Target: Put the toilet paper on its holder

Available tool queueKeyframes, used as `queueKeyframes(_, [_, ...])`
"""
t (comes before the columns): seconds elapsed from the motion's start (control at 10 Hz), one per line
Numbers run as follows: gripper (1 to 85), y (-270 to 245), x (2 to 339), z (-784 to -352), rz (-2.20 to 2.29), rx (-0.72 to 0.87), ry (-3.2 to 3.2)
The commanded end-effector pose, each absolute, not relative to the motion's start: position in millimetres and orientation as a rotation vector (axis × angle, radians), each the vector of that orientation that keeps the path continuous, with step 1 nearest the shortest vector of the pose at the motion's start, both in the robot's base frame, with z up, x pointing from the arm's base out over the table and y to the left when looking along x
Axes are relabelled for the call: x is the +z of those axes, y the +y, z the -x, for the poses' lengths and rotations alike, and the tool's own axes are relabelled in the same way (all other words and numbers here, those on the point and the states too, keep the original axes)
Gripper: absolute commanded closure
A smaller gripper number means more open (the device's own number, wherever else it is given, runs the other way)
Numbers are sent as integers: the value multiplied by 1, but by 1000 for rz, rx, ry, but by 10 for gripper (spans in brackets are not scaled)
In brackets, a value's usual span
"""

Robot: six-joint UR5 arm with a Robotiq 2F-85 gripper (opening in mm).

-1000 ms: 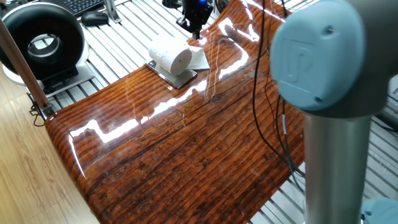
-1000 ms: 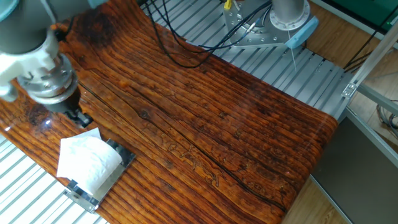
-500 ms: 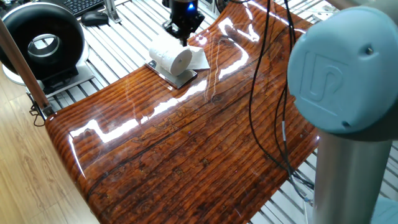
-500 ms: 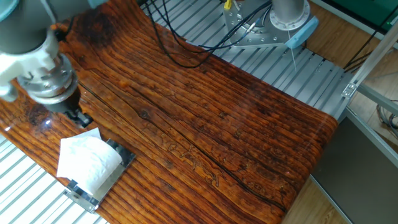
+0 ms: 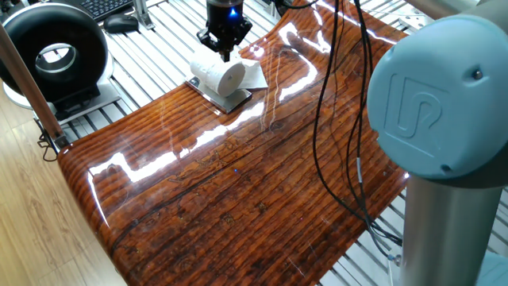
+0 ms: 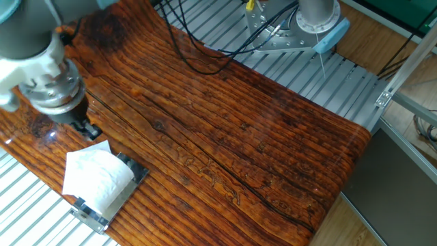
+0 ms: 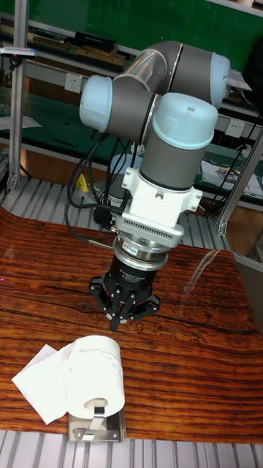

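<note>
Hovering end effector, fingers together, empty

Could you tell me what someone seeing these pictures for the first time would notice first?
Probably the white toilet paper, sitting on the bar of its small chrome holder near the edge of the glossy wood-grain table, a loose sheet trailing beside it. Just above and behind the roll hangs the black gripper, fingers drawn together and holding nothing. A large black ring-shaped device stands off the table's corner.
</note>
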State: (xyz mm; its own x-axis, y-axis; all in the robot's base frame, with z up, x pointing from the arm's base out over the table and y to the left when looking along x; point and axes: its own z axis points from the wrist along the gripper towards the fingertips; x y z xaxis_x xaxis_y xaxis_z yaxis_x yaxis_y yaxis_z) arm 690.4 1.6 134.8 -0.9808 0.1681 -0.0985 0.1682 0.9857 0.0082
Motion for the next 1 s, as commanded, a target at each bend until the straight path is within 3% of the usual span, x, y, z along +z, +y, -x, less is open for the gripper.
queueKeyframes(0.0, [847, 22, 139, -709, -91, 95, 2973])
queueKeyframes(0.5, [847, 7, 138, -706, -164, 22, 2970])
queueKeyframes(0.9, [847, -26, 135, -661, -179, -38, 2966])
